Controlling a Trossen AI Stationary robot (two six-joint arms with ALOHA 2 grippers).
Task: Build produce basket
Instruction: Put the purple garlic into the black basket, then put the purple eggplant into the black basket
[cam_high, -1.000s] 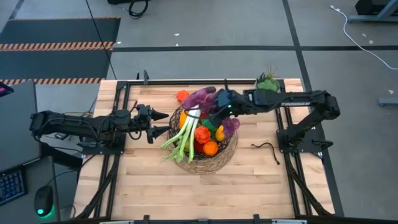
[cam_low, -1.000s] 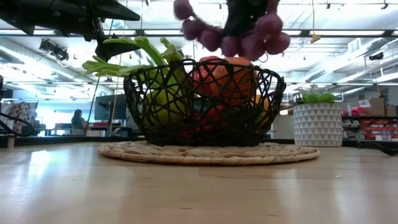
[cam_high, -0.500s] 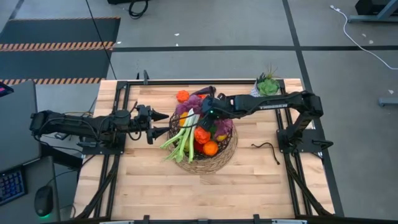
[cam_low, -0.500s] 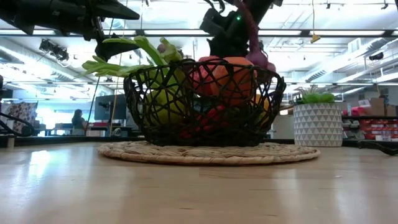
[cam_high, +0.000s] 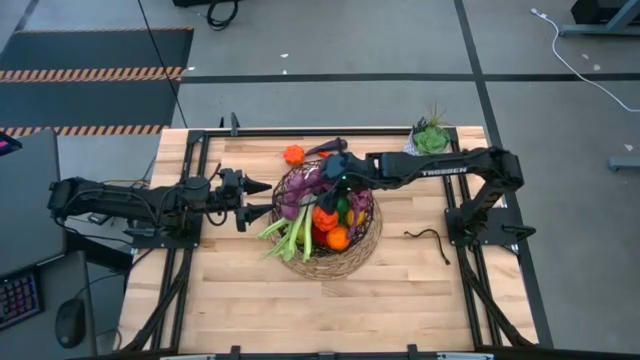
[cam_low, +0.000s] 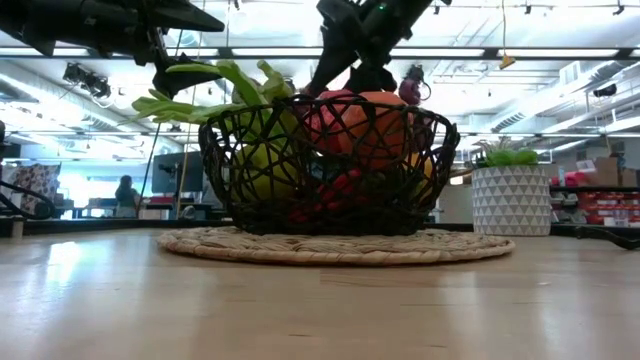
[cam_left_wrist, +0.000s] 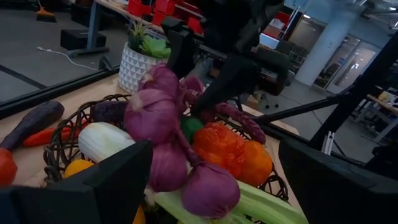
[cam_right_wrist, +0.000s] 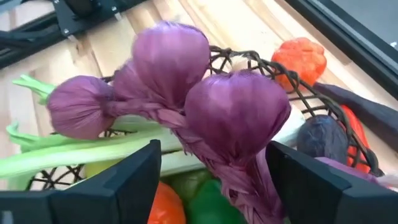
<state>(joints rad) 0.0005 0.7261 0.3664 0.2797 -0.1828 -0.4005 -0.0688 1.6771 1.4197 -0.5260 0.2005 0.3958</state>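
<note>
The dark wire basket (cam_high: 368, 240) stands on its tan wicker base mid-table, holding produce: a green leek (cam_high: 290, 232) with its leaves over the near-left rim, a red pepper (cam_high: 325, 217) and an orange (cam_high: 338, 238). A purple bunch of round bulbs on a braided stem (cam_right_wrist: 236, 112) lies on top of the pile at the far left rim (cam_high: 305, 183). My right gripper (cam_high: 328, 172) hangs just above it, slanting down. It is open, with its fingers standing either side of the braid without touching. My left gripper (cam_high: 262, 212) waits level at the basket's left side, open.
An orange-red pepper (cam_high: 293, 154) and a dark aubergine (cam_high: 325, 147) lie on the table beyond the basket's far rim. A green plant in a white pot (cam_high: 430, 137) stands at the far right. A black cord (cam_high: 428, 240) lies right of the basket.
My right gripper has carried the purple bunch toward the table's left edge and down over the basket, then opened and let go. The bunch, which hung above the rim, now rests on the produce at the basket's far left.
</note>
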